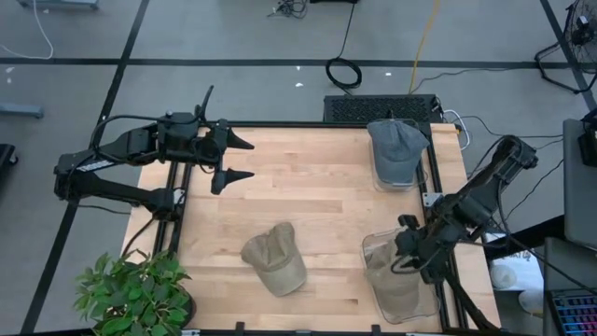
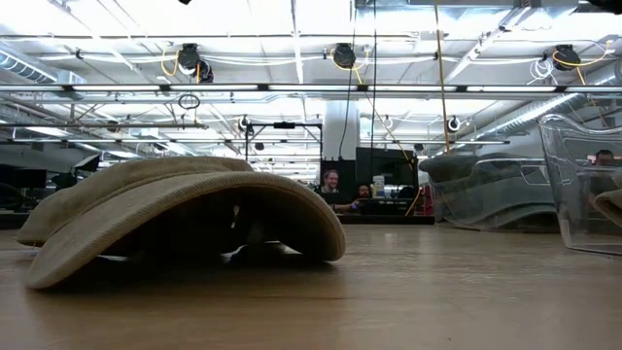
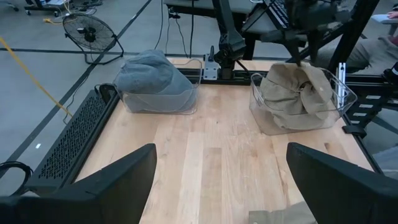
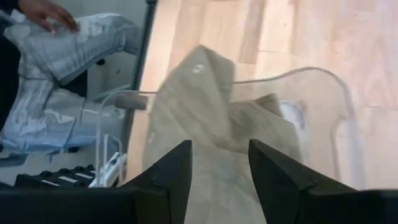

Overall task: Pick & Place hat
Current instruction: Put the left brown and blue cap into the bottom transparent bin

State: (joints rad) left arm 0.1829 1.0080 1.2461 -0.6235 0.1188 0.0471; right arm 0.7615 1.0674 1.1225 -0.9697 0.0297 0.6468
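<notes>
Right wrist view: a tan hat (image 4: 205, 118) lies crumpled in the clear bin (image 4: 323, 81), just beyond the right gripper (image 4: 219, 163), whose jaws stand apart, unclamped. At the table's 10 o'clock, the left gripper (image 1: 241, 159) waits, jaws wide.

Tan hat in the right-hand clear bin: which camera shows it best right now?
The left wrist view: the tan hat sits unobstructed in its clear bin. The right wrist view shows it close, partly behind the right gripper, whose fingers stand apart. From above the arm covers part of it; the low view shows only an edge.
</notes>
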